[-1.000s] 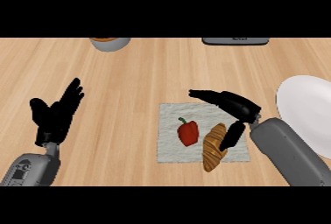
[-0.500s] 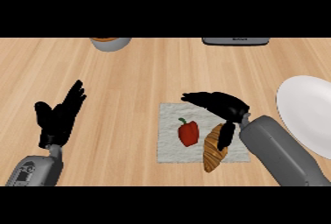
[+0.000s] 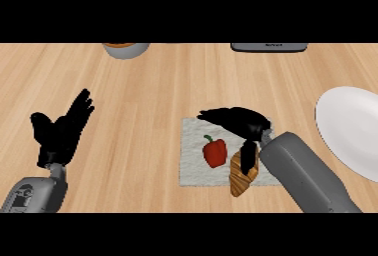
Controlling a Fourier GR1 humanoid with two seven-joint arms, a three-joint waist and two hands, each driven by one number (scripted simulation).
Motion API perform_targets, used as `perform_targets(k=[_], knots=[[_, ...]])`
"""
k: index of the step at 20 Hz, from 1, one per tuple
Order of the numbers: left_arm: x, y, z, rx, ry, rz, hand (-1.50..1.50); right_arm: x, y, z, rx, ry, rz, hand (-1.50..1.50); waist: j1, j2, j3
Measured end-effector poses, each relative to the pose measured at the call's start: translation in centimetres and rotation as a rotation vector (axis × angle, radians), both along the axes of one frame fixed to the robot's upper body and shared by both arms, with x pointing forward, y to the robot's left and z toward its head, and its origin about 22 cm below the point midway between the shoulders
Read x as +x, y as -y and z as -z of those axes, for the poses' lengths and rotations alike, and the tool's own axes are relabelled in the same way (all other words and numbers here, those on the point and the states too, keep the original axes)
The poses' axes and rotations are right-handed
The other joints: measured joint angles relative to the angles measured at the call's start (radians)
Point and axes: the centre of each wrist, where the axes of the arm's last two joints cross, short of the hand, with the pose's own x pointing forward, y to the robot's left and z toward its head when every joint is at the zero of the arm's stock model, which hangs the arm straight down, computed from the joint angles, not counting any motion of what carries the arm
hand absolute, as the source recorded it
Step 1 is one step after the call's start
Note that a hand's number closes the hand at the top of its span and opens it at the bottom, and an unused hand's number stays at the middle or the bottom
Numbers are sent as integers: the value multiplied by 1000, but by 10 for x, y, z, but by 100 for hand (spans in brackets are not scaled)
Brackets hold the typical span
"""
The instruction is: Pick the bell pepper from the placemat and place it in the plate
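A red bell pepper (image 3: pixel 215 152) with a green stem lies on the white placemat (image 3: pixel 193 170) near the middle of the counter. My right hand (image 3: pixel 238 120) hovers over the mat just above and right of the pepper, fingers reaching left and the thumb hanging down beside it, open with nothing held. The white plate (image 3: pixel 351 127) sits at the right edge, partly cut off. At the left, my left hand (image 3: pixel 63 131) rests open with fingers up.
A croissant (image 3: pixel 239 175) lies on the mat right of the pepper, partly under my right forearm. A bowl (image 3: pixel 126 48) and a dark flat device (image 3: pixel 266 47) sit at the far edge of the wooden counter.
My right hand has moved left and slightly down, closing in over the mat toward the pepper. The left hand and the pepper have stayed put.
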Motion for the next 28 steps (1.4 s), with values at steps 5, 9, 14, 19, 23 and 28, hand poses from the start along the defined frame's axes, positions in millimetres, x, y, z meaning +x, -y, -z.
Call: perform_targets(k=[5,9,14,19,23,28], knots=[[-5,-5,-1,4,3,2,0,3,-16,12,-40,12,6,-150,3,-1,-2],[-3,3,7,4,3,-3,0,9,-20,18,-59,23,-4,-150,2,-2,-3],[-3,-4,6,3,2,2,0,7,-24,24,-116,2,-50,150,1,-5,-4],[1,-6,1,0,5,4,0,3,-37,26,-123,13,-144,150,1,-9,-6],[-2,0,1,-2,8,2,0,1,-38,28,-96,9,-165,150,2,-10,-6],[-8,2,7,-4,-3,-23,0,-19,-11,40,-47,-2,-60,150,-20,-15,-7]])
